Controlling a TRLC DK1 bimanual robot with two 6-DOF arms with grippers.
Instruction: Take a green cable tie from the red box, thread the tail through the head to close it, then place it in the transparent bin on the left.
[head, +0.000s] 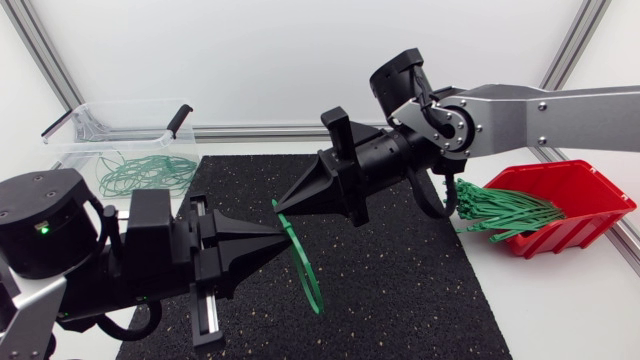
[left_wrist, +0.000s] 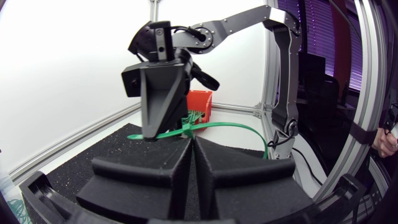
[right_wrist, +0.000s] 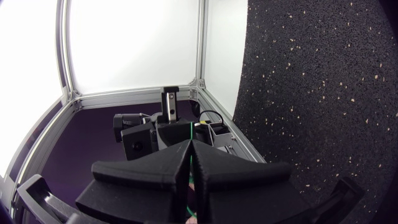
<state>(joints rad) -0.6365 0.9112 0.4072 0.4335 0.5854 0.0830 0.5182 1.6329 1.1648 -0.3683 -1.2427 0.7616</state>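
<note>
One green cable tie hangs as a curved loop over the black mat, between my two grippers. My left gripper is shut on it near the loop's upper part. In the left wrist view the tie arcs away just ahead of the closed fingertips. My right gripper comes down from the right and is shut on the tie's upper end; the right gripper pinches that end. In the right wrist view a thin green strip sticks out of the closed gripper.
The red box at the right edge of the mat holds a bundle of green ties spilling out toward the mat. A transparent bin at the back left holds looped green ties and has black handles.
</note>
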